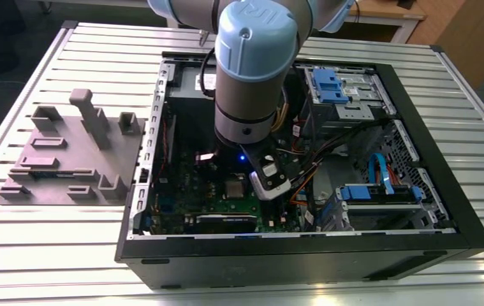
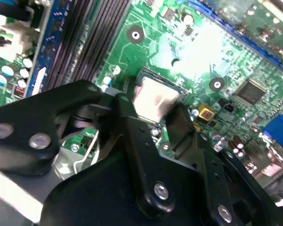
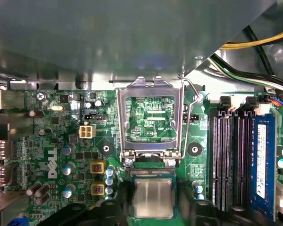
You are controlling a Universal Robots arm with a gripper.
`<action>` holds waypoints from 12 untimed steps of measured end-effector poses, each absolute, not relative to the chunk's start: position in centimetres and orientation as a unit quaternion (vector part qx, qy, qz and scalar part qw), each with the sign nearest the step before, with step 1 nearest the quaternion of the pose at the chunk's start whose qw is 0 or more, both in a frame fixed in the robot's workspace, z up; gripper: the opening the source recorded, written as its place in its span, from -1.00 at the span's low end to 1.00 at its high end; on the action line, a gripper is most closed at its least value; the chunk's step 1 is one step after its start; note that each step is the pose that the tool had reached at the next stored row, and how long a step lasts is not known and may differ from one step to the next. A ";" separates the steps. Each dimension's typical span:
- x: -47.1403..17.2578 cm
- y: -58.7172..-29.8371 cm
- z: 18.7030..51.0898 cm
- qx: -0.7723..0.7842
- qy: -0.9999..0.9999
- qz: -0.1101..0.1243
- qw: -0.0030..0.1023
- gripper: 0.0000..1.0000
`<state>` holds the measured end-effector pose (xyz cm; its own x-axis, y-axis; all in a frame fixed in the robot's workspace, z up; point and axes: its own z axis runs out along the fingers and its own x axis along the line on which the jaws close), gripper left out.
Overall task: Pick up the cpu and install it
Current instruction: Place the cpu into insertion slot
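Note:
The cpu (image 3: 153, 197), a small square chip with a pale silver top, lies at the motherboard socket just below the raised metal bracket (image 3: 153, 117). My gripper (image 3: 153, 203) has a dark finger on each side of the chip, and is opening. In the second wrist view the cpu (image 2: 153, 96) shows between the black fingers (image 2: 125, 108) inside the dark socket frame. From the exterior view, the cpu (image 1: 234, 188) sits low in the open computer case, with my gripper (image 1: 254, 185) beside the arm's wrist.
The grey-mauve plastic block with posts (image 1: 71, 153) stands on the slatted table at the exterior view's left. Memory slots (image 3: 231, 155), cables (image 3: 254, 42) and blue drive bays (image 1: 335, 86) crowd the case. Its black walls (image 1: 310, 248) ring the board.

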<state>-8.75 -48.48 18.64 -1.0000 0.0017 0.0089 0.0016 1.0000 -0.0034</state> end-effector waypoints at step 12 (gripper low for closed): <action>-8.8 -48.5 18.9 -0.001 -1.000 0.002 0.005 0.18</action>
